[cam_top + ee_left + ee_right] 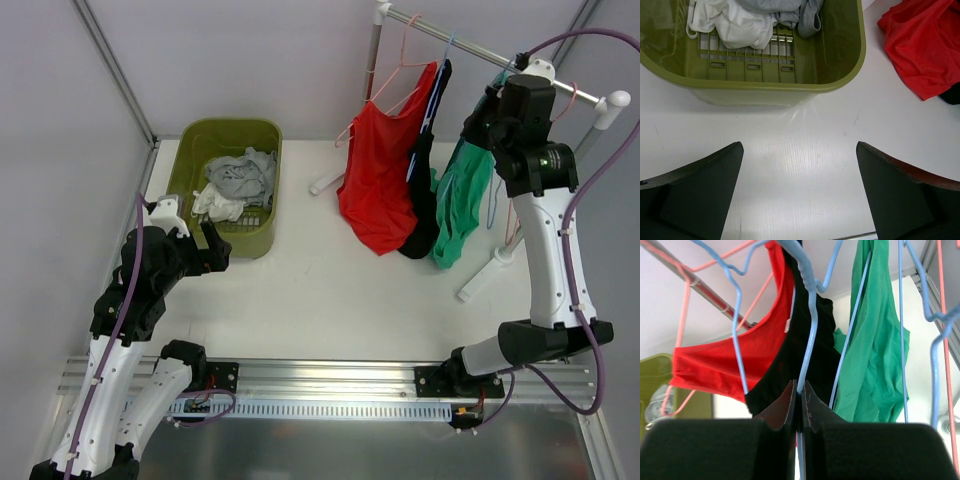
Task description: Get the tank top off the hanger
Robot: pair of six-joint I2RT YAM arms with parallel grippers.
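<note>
Three tank tops hang on the rack rod (470,45): a red one (375,170) on a pink hanger (402,70), a black one (422,190) and a green one (462,195). My right gripper (490,105) is raised to the rod beside the green top. In the right wrist view the gripper (800,387) is shut on a thin blue hanger wire (812,315) that runs up in front of the black top (790,350), with the green top (875,355) to the right and the red top (735,360) to the left. My left gripper (215,250) (800,150) is open and empty, well above the table.
An olive laundry basket (230,123) (765,90) with grey and white clothes stands at the back left, just ahead of my left gripper. More blue and pink hangers (940,320) crowd the rod around my right gripper. The rack's white feet (480,275) rest on the table.
</note>
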